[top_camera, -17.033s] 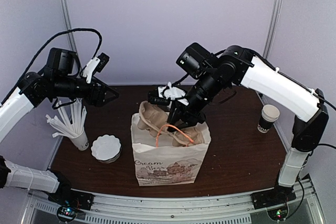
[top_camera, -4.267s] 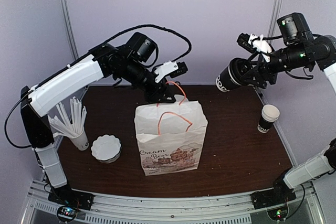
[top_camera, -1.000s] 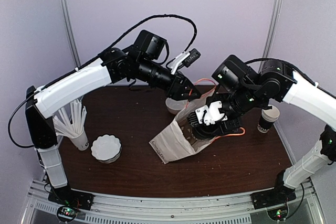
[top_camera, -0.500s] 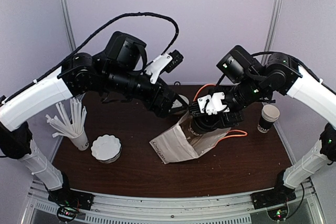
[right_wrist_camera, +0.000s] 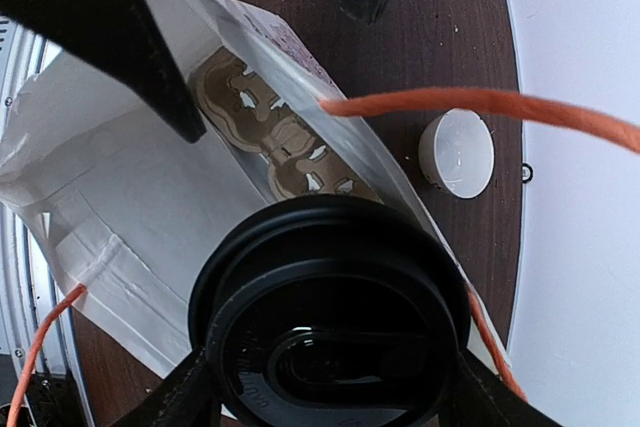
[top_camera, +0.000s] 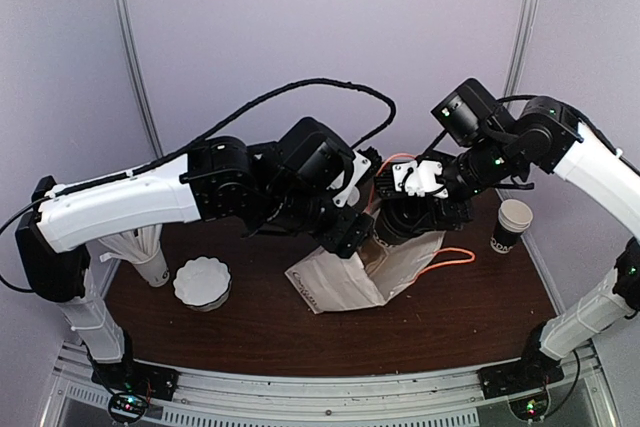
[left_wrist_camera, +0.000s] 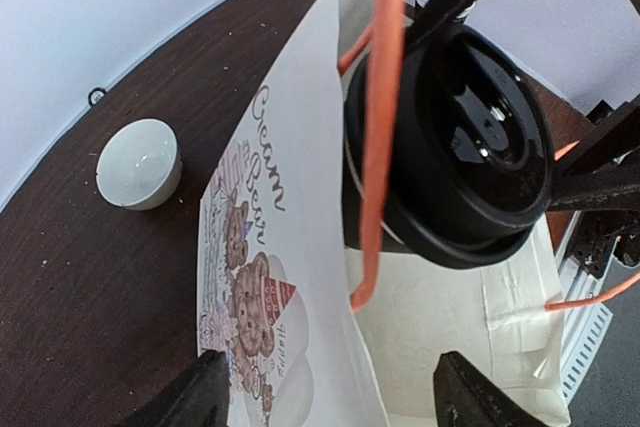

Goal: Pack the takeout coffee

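Your coffee [right_wrist_camera: 330, 312] hangs lid-up in the open mouth of the bag [top_camera: 338, 282]. The right hand [right_wrist_camera: 332, 367] is grasping it, one finger on each side of the cup. How deep the cup reaches into the bag you cannot tell from here. The brown carrier [right_wrist_camera: 275, 137] lies inside the bag against its far wall. An orange handle [left_wrist_camera: 385, 97] crosses in front of the lid. The bag leans over on the worktop [top_camera: 450, 312] with its mouth toward the right and its printed side facing left. Your left hand [left_wrist_camera: 332, 369] is just left of the mouth, released, fingers spread wide with the bag's printed wall between them. A white cup [left_wrist_camera: 139, 162] stands on the worktop beyond the bag. A lidless cup [top_camera: 512, 224] stands at the right edge.
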`<action>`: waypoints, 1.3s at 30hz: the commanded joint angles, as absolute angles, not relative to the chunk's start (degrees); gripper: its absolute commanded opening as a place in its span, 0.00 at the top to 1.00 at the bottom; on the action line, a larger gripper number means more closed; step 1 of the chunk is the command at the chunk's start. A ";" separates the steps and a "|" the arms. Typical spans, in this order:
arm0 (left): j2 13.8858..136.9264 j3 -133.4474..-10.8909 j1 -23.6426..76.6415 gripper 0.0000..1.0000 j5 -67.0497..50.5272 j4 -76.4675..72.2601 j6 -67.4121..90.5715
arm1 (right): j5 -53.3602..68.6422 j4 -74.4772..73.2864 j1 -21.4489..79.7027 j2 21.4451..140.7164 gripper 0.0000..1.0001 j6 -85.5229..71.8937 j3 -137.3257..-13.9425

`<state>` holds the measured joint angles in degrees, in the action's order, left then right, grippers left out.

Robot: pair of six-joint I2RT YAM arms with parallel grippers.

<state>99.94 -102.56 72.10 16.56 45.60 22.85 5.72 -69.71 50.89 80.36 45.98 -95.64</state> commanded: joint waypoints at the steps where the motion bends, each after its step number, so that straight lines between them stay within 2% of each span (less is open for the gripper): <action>1: 98.83 -103.57 72.04 0.30 18.65 44.27 23.33 | 7.35 -67.91 50.11 77.88 0.29 43.47 -92.93; 6: 97.01 -100.87 71.79 0.38 18.85 41.00 19.31 | 11.63 -69.82 50.10 76.77 0.29 43.35 -90.80; 13: 97.79 -101.13 70.72 0.39 15.36 40.28 15.15 | 17.69 -75.47 53.93 76.54 0.30 44.99 -90.23; 18: 94.19 -97.00 69.51 0.33 18.45 37.42 14.44 | 22.67 -78.28 57.02 75.80 0.30 45.60 -89.90; 21: 91.87 -93.77 67.72 0.26 17.77 34.78 14.60 | 25.50 -77.28 58.90 76.76 0.30 43.33 -90.96; 23: 90.55 -92.24 67.41 0.22 16.00 32.65 13.94 | 23.74 -75.91 59.15 77.72 0.30 42.00 -91.60; 29: 86.97 -89.56 67.41 0.15 5.19 28.57 11.98 | 5.42 -68.54 59.15 78.14 0.30 40.99 -90.75; 34: 83.85 -88.33 67.41 0.12 -2.98 26.14 9.67 | 1.61 -67.78 59.15 78.89 0.31 43.06 -92.79; 39: 81.54 -87.38 66.93 0.11 1.50 24.87 7.32 | 0.27 -66.52 59.39 79.10 0.32 44.27 -91.80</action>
